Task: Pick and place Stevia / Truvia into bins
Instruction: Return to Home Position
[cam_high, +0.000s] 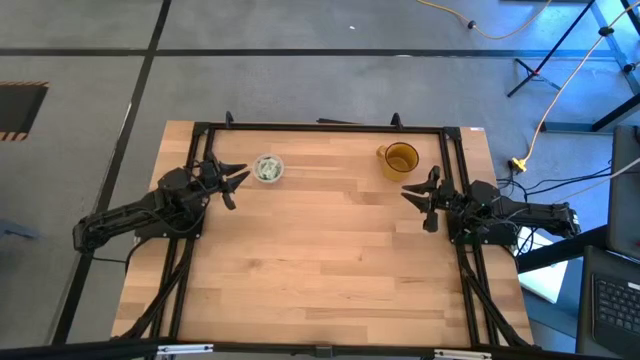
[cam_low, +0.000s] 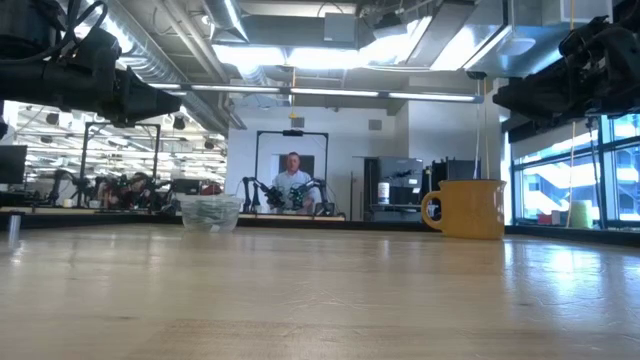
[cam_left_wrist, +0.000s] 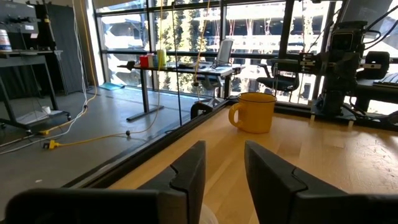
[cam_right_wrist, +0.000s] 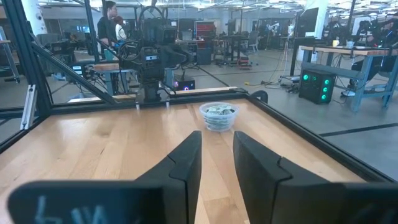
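Note:
The clear cup (cam_high: 268, 168) stands on its base near the table's far edge, left of centre, with green and white sachets (cam_right_wrist: 219, 111) lying inside it; no loose sachets show on the table. The amber mug (cam_high: 399, 160) stands upright right of centre, its handle toward the left. My left gripper (cam_high: 235, 180) hovers open just left of the clear cup and holds nothing. My right gripper (cam_high: 415, 195) hovers open just near-right of the mug, also holding nothing. The left wrist view looks at the mug (cam_left_wrist: 255, 112); the right wrist view looks at the clear cup (cam_right_wrist: 219, 116).
A black metal frame (cam_high: 320, 127) runs along the table's far edge and down both sides. The wooden top (cam_high: 320, 270) between and in front of the arms is bare. A person (cam_low: 293, 180) sits far behind the table in the room.

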